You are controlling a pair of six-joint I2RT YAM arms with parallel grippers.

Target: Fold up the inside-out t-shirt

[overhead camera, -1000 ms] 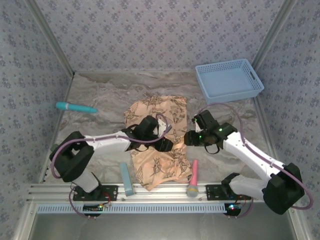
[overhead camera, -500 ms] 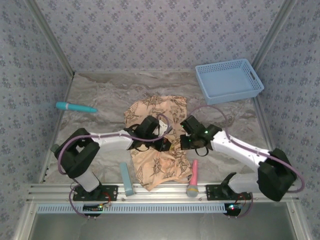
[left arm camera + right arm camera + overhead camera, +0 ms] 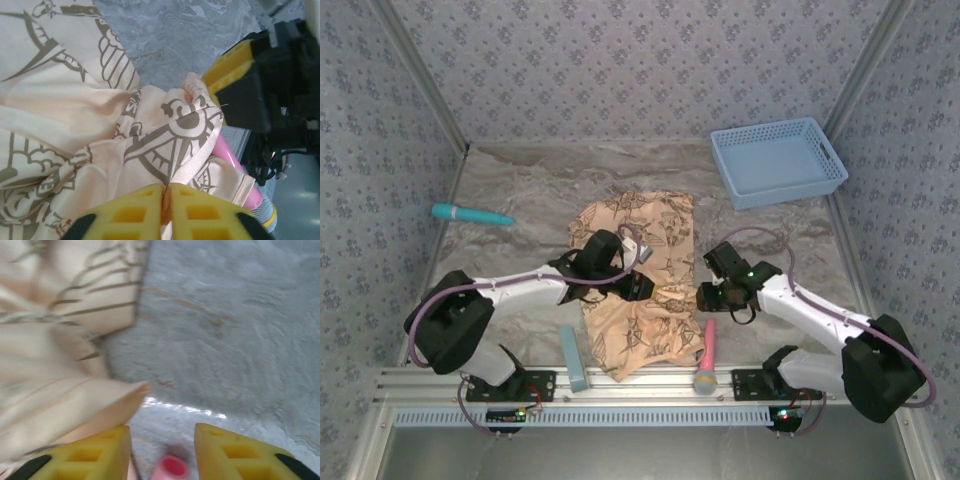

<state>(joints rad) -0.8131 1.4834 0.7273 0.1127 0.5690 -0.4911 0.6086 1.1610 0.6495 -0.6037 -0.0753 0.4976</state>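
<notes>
The inside-out t-shirt, peach-tan with a brown leafy print, lies crumpled mid-table between the two arms. My left gripper is held above its middle. In the left wrist view its yellow fingers are shut on a raised fold of the t-shirt, the left gripper pinching a hem. My right gripper sits just off the shirt's right edge. In the right wrist view the right gripper is open over bare table, a corner of the t-shirt beside its left finger.
A pink microphone-like toy lies by the shirt's right edge, under the right gripper, its pink tip visible between the fingers. A pale blue block lies front left, a teal pen far left, a blue basket back right.
The right gripper reached onto the shirt, then drew back to the right and down. The left gripper closed on a fold of cloth and shifted slightly left.
</notes>
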